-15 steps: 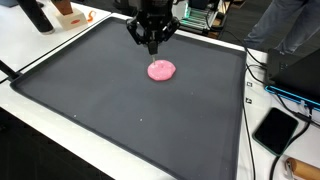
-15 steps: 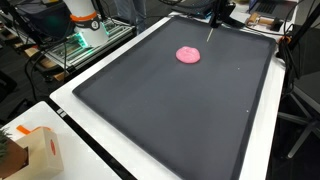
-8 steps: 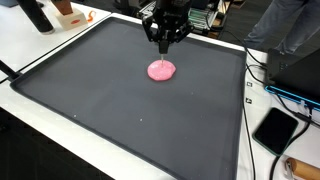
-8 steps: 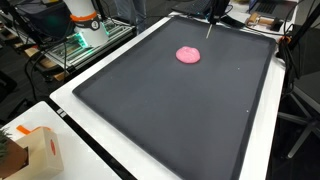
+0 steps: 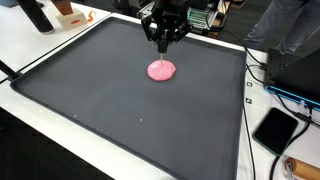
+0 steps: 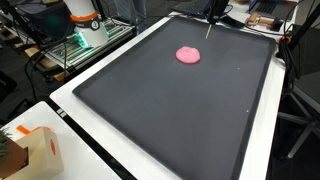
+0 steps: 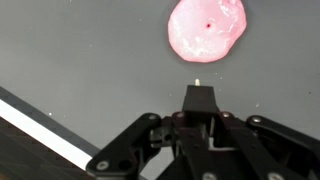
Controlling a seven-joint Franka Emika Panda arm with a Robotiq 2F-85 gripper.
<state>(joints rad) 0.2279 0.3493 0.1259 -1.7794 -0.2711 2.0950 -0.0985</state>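
A flat pink blob of putty (image 5: 161,70) (image 6: 188,55) lies on the far half of a large black mat (image 5: 120,110) (image 6: 170,110). My gripper (image 5: 163,42) (image 6: 212,14) hangs above the mat near the blob. Its fingers are shut on a thin pale stick (image 5: 162,54) (image 6: 208,30) that points down toward the blob. In the wrist view the closed fingertips (image 7: 200,95) show only the stick's small white tip (image 7: 197,83), and the pink blob (image 7: 206,28) lies a short way ahead of it. The stick's tip is above the mat near the blob, not touching it.
The mat has a raised rim (image 5: 60,50) on a white table. A black phone (image 5: 275,129) and cables lie beside it. A cardboard box (image 6: 40,150) stands at a table corner, and a robot base and equipment (image 6: 85,25) stand behind the mat.
Over the last second my gripper shifted a little sideways over the mat with the stick. In the last half second nothing moved. The blob stayed put.
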